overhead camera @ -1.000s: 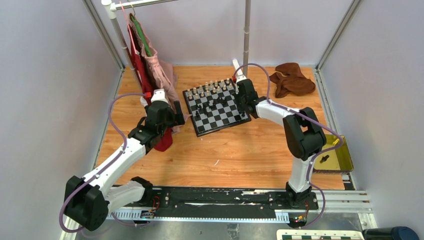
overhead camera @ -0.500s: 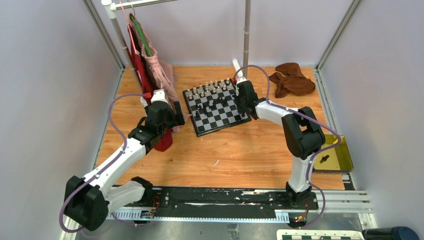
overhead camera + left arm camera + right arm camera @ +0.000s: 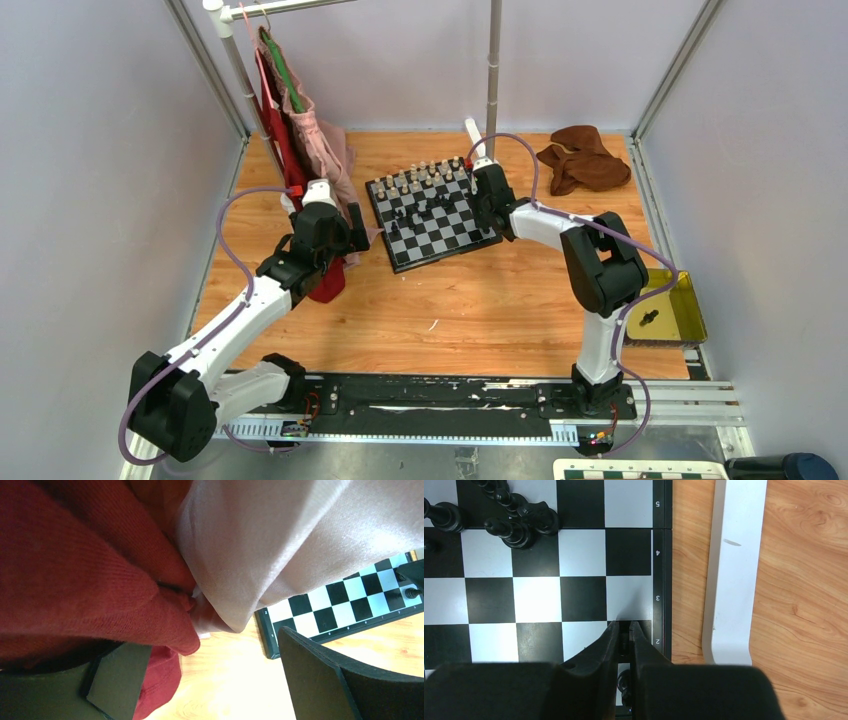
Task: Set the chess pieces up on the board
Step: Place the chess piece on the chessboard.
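1. Since a second before, only the right arm's elbow had drifted slightly left. Its gripper (image 3: 624, 627) stayed at the board's right edge, and the left arm had not shifted.
2. The board (image 3: 440, 240) lay on the desk (image 3: 480, 300) toward the far middle, turned a little off square.
3. Cream pieces (image 3: 420, 178) stood in two rows along the board's far side.
4. Black pieces (image 3: 519, 522) sat bunched near the board's middle, out of any row.
5. The right gripper was low over the board's right-hand column, beside the border mark 2. Its fingers were pressed nearly together, pinching a black piece (image 3: 624, 642) in the narrow gap.
6. A white bar (image 3: 734, 570) lay on the desk just right of the board, apart from the gripper.
7. The left gripper (image 3: 210, 655) was spread wide and held nothing. It was nosed in under a red garment (image 3: 75, 580) and a pink garment (image 3: 280, 540), near the board's left corner.
8. Both garments hung from a rack at the far left, their hems reaching the desk beside the board.
9. A brown cloth (image 3: 585, 160) lay crumpled at the far right, well apart from the board.
10. A yellow tray (image 3: 690, 320) sat at the desk's right edge with a small dark thing inside, too small to tell what.
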Controlling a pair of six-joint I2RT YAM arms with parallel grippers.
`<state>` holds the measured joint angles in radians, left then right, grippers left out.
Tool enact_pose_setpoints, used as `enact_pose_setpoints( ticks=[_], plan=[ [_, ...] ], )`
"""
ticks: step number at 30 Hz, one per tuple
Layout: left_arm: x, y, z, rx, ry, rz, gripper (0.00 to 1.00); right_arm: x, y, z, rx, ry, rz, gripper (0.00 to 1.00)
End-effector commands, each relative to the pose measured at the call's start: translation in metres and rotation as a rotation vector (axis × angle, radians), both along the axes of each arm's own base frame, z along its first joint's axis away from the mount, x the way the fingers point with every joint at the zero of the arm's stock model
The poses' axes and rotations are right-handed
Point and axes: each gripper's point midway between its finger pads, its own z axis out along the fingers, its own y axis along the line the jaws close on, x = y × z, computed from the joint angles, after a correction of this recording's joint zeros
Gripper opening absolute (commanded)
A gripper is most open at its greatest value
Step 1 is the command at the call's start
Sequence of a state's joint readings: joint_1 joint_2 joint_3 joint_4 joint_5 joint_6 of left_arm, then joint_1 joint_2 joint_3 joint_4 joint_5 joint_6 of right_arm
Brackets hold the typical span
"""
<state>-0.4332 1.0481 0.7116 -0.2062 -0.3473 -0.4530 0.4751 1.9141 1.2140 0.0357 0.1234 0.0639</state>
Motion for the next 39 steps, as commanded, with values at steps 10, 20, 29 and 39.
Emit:
enact_pose_setpoints(
  ticks=[10, 20, 29, 39],
  plan=[
    [0.003, 0.0, -0.003, 0.007, 0.009, -0.006, 1.0, -0.001, -0.006, -0.013, -0.008, 0.046, -0.02, 0.21],
    [0.003, 0.001, -0.002, 0.005, 0.001, -0.004, 1.0, 0.003, -0.007, -0.007, -0.02, 0.048, -0.022, 0.26],
    [0.006, 0.0, -0.001, 0.006, -0.007, -0.005, 1.0, 0.014, -0.007, 0.006, -0.042, 0.019, -0.02, 0.29],
    [0.012, -0.003, 0.0, -0.003, -0.013, -0.003, 1.0, 0.034, 0.004, 0.03, -0.038, -0.012, 0.016, 0.34]
  ],
)
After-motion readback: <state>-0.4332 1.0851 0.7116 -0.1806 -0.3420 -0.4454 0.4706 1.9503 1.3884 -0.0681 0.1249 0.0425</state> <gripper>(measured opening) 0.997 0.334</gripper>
